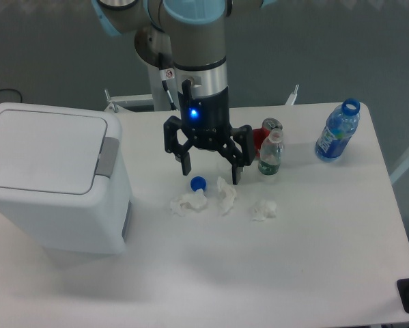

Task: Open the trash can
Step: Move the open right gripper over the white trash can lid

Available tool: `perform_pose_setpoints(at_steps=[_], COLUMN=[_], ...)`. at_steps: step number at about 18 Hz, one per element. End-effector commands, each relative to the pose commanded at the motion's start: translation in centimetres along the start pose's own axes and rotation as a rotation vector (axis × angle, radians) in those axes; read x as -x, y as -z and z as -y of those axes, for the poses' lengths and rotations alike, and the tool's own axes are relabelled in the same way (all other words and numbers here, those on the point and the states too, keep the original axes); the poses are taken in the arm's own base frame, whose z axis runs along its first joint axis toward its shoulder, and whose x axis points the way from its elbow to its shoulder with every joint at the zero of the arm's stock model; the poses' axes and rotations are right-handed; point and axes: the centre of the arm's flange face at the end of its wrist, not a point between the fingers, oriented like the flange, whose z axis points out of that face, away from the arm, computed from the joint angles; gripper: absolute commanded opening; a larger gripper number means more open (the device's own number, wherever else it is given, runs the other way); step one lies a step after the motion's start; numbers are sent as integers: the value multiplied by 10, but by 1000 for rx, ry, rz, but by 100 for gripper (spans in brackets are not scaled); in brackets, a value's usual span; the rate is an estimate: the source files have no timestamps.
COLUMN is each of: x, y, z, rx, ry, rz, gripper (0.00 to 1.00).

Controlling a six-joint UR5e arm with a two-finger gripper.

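Note:
The trash can [50, 181] is a large white boxy bin at the table's left end. Its flat lid lies shut, and a grey push tab [107, 156] sits on the right rim. My gripper [212, 171] hangs above the middle of the table, well to the right of the can and apart from it. Its two black fingers are spread wide, pointing down, with nothing between them. A blue light glows on the gripper body.
Under the gripper lie a blue bottle cap [198, 183] and three crumpled white tissues [188, 203], [225, 195], [263, 210]. A red can [269, 130] and a small clear bottle [270, 154] stand to the right. A blue bottle [337, 132] stands at the far right.

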Motion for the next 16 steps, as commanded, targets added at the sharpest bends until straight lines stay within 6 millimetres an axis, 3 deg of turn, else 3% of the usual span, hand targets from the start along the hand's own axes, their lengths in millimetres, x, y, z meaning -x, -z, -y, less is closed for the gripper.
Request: perform_pose_setpoints(at_steps=[6, 11, 16], x=[-9, -52, -72], y=[18, 20, 6], z=[1, 9, 8], rx=[-23, -30, -45], ry=[136, 180, 242], rz=[7, -34, -155], gripper=[100, 100, 100])
